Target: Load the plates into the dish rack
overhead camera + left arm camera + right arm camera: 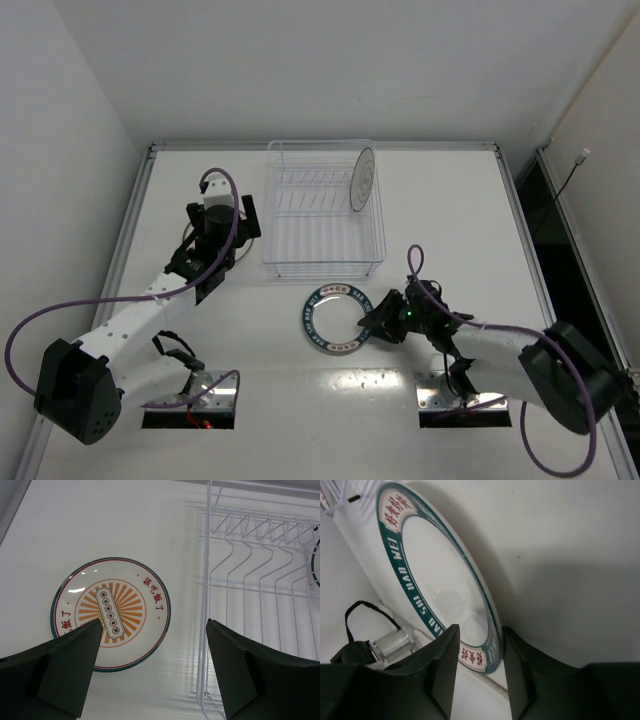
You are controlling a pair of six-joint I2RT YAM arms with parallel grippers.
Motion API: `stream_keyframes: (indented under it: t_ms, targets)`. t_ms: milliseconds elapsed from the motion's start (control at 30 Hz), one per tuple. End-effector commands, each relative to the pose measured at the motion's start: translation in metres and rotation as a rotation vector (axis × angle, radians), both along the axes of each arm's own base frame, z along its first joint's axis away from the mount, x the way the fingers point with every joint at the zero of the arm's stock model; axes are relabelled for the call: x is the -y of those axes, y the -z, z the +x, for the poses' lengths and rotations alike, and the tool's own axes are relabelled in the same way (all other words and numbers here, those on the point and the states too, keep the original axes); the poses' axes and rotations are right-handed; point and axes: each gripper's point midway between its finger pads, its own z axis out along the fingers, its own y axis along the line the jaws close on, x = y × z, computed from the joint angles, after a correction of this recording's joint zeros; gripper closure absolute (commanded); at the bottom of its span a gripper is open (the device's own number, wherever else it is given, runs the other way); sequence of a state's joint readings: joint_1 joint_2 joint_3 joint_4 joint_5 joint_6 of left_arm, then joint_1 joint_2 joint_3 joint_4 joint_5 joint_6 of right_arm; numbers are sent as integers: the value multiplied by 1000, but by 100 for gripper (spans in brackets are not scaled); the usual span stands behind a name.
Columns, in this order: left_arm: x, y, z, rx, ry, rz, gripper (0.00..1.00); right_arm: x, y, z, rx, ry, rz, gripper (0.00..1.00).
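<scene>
The dish rack (272, 205) is a clear basket at the table's back middle. A white plate with grey rings (364, 180) stands upright in its right end. The teal-rimmed plate (318, 318) lies in front of the rack, and my right gripper (376, 322) is closing on its right rim (492, 630), one finger above and one below. The orange-patterned plate (111, 614) lies flat just left of the rack's wire edge (206, 605). My left gripper (154, 625) hovers open above it, empty. In the top view this gripper (222, 214) hides that plate.
Raised rails border the table (150, 230) at left, right and back. Purple cables (215, 180) loop from both arms. The rack's wire dividers (260, 585) stand left of the upright plate. Two mounting plates (190, 405) sit at the near edge.
</scene>
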State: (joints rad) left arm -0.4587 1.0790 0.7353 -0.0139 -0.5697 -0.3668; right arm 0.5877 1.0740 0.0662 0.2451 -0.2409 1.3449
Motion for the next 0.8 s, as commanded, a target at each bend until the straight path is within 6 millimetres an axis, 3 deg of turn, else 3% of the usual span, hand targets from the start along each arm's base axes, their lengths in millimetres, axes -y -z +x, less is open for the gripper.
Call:
stream_keyframes:
  t_ms: [0, 33, 67, 133, 167, 233, 267, 300, 400, 433, 467, 500, 600, 700, 733, 767]
  targets:
    - [2, -8, 1, 33, 0, -5, 17, 37, 62, -49, -156, 14, -156, 65]
    - [0, -9, 0, 34, -10, -1, 17, 38, 64, -50, -173, 23, -159, 88]
    - [0, -9, 0, 34, -10, -1, 17, 35, 65, -52, -170, 12, -160, 100]
    - [0, -9, 0, 33, -7, 7, 17, 37, 66, -52, -165, 41, -170, 100]
    - [-2, -9, 0, 34, -16, 10, 17, 41, 70, -61, -183, 22, -207, 100]
    - [-2, -9, 0, 34, -16, 10, 17, 30, 50, -42, -105, 30, -194, 100]
    - [-2, -9, 0, 34, -16, 10, 17, 42, 55, -53, -127, 12, -282, 100]
    - [-2, -9, 0, 34, -16, 10, 17, 34, 36, -43, -63, 15, -244, 100]
    - [1, -9, 0, 34, -7, 10, 17, 34, 2, -43, -5, 18, -251, 100]
    - [1, -9, 0, 34, -7, 10, 17, 24, -30, -35, 76, 35, -160, 100]
    - [0, -9, 0, 36, -15, 13, 17, 24, -42, -36, 96, 41, -136, 100]
    - [0, -9, 0, 36, -15, 13, 17, 32, -44, -42, 92, 37, -156, 100]
    - [-2, -10, -1, 37, -25, 16, 17, 35, -99, -42, 174, 42, -83, 100]
    - [-2, -10, -1, 37, -25, 16, 17, 51, -126, -41, 218, 60, -132, 100]
    - [-2, -10, -1, 37, -25, 16, 17, 57, -162, -31, 305, 100, -124, 100]
    - [-4, -10, -1, 38, -34, 19, 17, 63, -177, -26, 346, 122, -137, 100]
